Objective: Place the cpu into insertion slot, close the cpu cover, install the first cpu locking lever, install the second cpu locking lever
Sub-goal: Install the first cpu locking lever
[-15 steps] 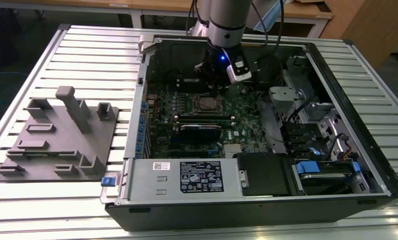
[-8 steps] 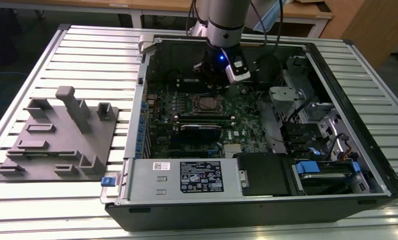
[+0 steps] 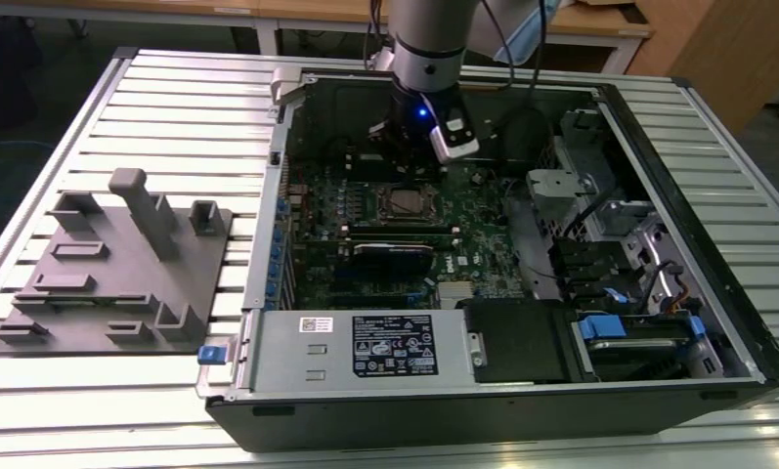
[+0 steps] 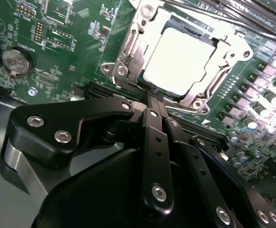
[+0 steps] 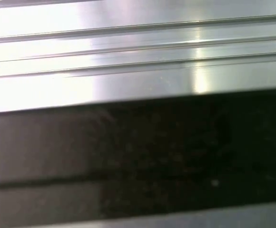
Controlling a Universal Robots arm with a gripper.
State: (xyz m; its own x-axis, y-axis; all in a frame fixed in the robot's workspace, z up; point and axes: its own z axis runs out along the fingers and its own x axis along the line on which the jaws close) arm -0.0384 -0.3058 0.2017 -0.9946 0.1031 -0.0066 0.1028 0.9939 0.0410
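Observation:
The cpu [image 4: 178, 59], a flat silver-grey square, lies in the socket on the green motherboard [image 4: 57, 52]. The cpu cover [image 4: 128, 47], a silver frame with an open window, lies flat around it. My gripper [image 4: 153, 99] has its black fingers [image 4: 150, 123] pressed together, with the tips just at the socket's near edge. I cannot tell whether they touch a locking lever. In the exterior view the gripper [image 3: 400, 161] hangs inside the open case, just beyond the cpu [image 3: 403, 202].
The open computer case [image 3: 702, 381] lies on a slatted metal table [image 3: 167, 88]. A labelled power supply box [image 3: 376, 347] fills the case's near side. Drive bays and cables [image 3: 598, 225] crowd the exterior view's right. A grey fixture plate [image 3: 115, 264] stands outside the case.

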